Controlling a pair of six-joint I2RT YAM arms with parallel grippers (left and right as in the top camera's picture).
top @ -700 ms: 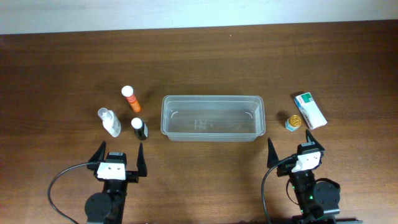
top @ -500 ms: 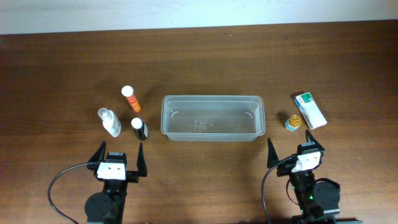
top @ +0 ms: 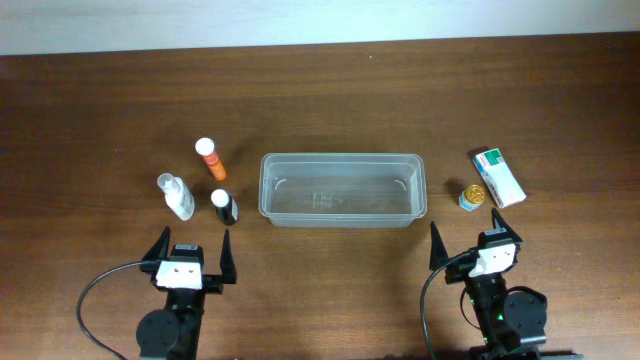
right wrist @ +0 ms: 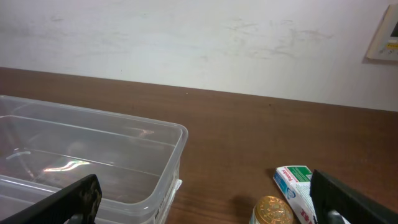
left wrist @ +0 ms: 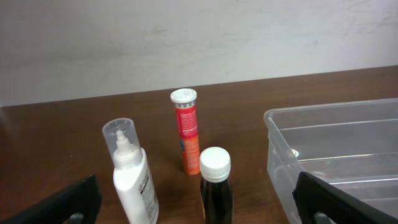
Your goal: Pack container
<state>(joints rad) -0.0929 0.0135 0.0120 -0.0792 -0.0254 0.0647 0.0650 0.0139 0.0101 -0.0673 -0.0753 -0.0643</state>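
The clear plastic container [top: 342,190] sits empty at the table's middle, also in the left wrist view [left wrist: 339,155] and the right wrist view [right wrist: 87,155]. Left of it stand an orange tube [top: 210,160] [left wrist: 188,134], a white spray bottle [top: 176,196] [left wrist: 133,174] and a dark bottle with a white cap [top: 224,205] [left wrist: 216,186]. To its right are a small gold-lidded jar [top: 472,196] [right wrist: 273,211] and a green-and-white carton [top: 498,177] [right wrist: 297,183]. My left gripper [top: 191,252] [left wrist: 199,202] and right gripper [top: 474,240] [right wrist: 205,202] hang open near the front edge, holding nothing.
Dark wooden table [top: 330,90] with bare surface behind the container. A pale wall [left wrist: 199,43] runs along the far edge. Black cables [top: 95,295] loop beside both arm bases at the front.
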